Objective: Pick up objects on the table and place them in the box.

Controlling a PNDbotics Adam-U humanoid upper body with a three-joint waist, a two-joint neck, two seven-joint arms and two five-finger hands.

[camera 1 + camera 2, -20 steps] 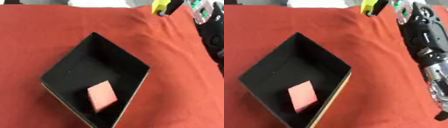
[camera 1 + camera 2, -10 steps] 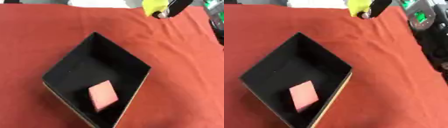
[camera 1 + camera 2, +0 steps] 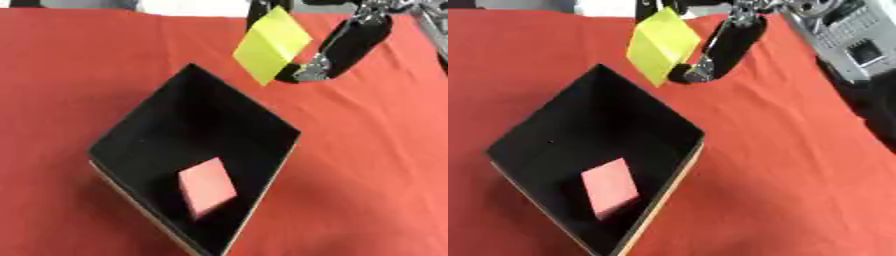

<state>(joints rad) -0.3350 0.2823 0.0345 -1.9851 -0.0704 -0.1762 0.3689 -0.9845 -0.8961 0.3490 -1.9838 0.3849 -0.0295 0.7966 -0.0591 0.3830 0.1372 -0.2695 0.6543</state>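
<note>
A black open box point(image 3: 140, 130) sits askew on the red cloth, with a pink block point(image 3: 208, 186) lying inside near its front corner. My right hand point(image 3: 350, 42) comes in from the upper right and pinches a yellow block point(image 3: 271, 44) between thumb and fingers. The yellow block hangs in the air just beyond the box's far corner. My left hand shows in neither view.
The red cloth point(image 3: 367, 165) covers the whole table. In the right eye view, grey parts of my right arm point(image 3: 846, 37) fill the upper right corner. A white strip point(image 3: 605, 7) lies along the far edge.
My right hand has carried the yellow block up from the far edge toward the box's far corner. The pink block and box have not moved.
</note>
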